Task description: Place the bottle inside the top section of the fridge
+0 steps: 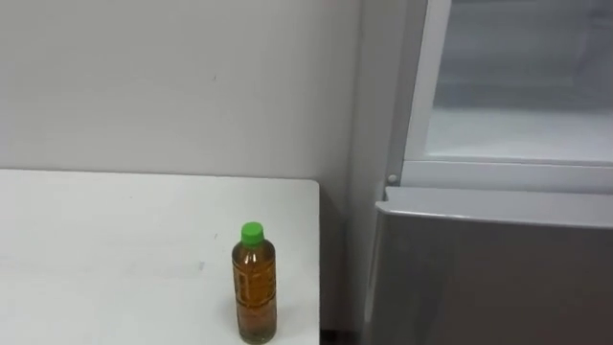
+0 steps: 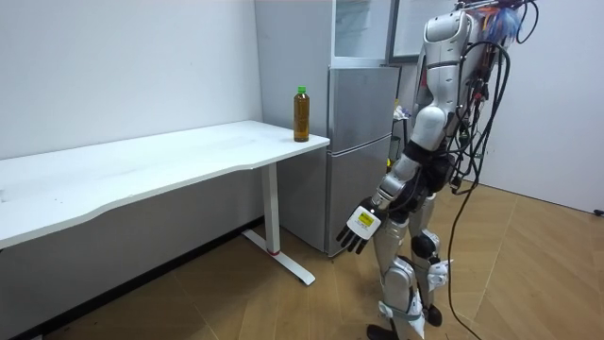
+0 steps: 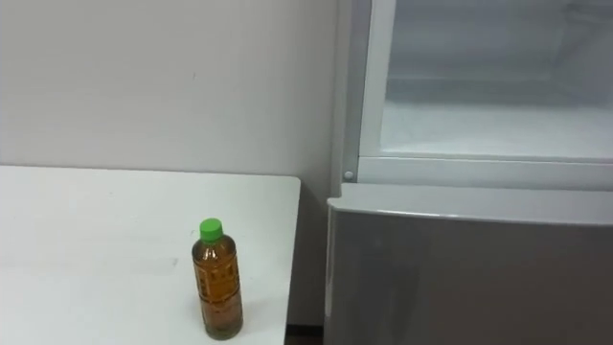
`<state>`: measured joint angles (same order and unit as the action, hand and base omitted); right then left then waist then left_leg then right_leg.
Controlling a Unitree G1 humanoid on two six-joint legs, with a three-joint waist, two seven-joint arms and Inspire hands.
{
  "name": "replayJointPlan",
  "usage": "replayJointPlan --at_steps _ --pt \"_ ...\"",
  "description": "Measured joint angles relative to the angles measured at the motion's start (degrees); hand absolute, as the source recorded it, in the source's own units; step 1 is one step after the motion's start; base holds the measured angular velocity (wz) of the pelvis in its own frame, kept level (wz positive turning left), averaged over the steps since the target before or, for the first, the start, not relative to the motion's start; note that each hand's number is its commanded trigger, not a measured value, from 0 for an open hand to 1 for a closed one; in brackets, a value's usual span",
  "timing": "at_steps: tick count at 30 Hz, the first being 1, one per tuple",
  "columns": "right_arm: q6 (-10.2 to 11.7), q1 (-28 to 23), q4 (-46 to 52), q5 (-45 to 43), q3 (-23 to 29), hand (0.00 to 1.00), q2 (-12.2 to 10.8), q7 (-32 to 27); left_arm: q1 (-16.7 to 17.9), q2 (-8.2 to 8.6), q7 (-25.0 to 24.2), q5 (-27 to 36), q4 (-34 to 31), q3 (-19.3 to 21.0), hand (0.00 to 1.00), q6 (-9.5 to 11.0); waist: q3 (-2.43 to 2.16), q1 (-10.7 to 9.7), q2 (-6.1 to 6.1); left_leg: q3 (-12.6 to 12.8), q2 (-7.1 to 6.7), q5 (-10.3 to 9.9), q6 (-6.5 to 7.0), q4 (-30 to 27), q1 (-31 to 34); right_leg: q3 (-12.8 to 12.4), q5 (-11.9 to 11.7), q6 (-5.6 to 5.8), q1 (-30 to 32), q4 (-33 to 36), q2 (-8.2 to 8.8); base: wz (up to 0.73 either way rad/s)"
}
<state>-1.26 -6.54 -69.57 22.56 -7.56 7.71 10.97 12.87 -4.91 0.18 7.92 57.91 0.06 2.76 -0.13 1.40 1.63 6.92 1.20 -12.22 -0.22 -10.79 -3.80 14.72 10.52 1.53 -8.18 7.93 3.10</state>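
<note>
while bottle [image 1: 254, 284] stands upright on table [image 1: 115, 240], left hand [image 2: 360, 227] hangs, fingers slack.

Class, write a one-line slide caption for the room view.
Humanoid robot stands beside the fridge, its upper compartment open; the green-capped bottle is upright at the corner of the white table.

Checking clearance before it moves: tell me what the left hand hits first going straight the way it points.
The left hand hangs low beside the robot's leg, pointing down and a little forward. It would probably meet the floor first, though depth is unclear.
</note>
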Motion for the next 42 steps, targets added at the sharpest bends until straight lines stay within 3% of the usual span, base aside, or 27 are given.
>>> replayJointPlan --at_steps 17,28,37,42 --pt "-0.8 0.4 -0.8 2.2 0.0 0.0 -0.3 -0.4 -1.1 0.2 3.5 -1.1 0.9 -0.4 0.0 -1.0 0.11 0.1 -0.37 0.0 0.03 0.0 0.0 0.4 0.1 0.0 0.0 0.0 0.2 0.0 -0.01 0.0" --pt "-0.7 0.3 0.8 2.2 -0.5 0.0 -0.3 -0.4 -1.0 0.07 4.6 -1.2 0.5 -0.5 0.0 -0.9 0.22 0.1 0.03 0.1 0.02 0.0 -0.01 0.4 0.2 0.1 0.0 0.0 0.3 0.0 -0.01 0.0" --pt "0.5 1.2 4.5 3.4 -0.5 0.0 -0.3 0.0 -1.1 -0.11 4.7 -1.3 1.5 -0.5 0.0 1.4 0.2 0.5 -0.14 0.2 0.03 0.0 0.0 0.2 0.1 0.1 0.0 0.0 0.4 0.0 0.0 0.0" --pt "1.3 1.3 13.5 4.2 -0.5 0.0 -0.3 0.5 -1.3 -0.22 5.5 -1.3 1.7 -0.7 0.0 1.7 0.43 0.5 -0.51 0.4 0.05 0.0 -0.01 0.3 0.2 -0.2 0.0 0.0 1.0 0.0 0.0 -0.02"
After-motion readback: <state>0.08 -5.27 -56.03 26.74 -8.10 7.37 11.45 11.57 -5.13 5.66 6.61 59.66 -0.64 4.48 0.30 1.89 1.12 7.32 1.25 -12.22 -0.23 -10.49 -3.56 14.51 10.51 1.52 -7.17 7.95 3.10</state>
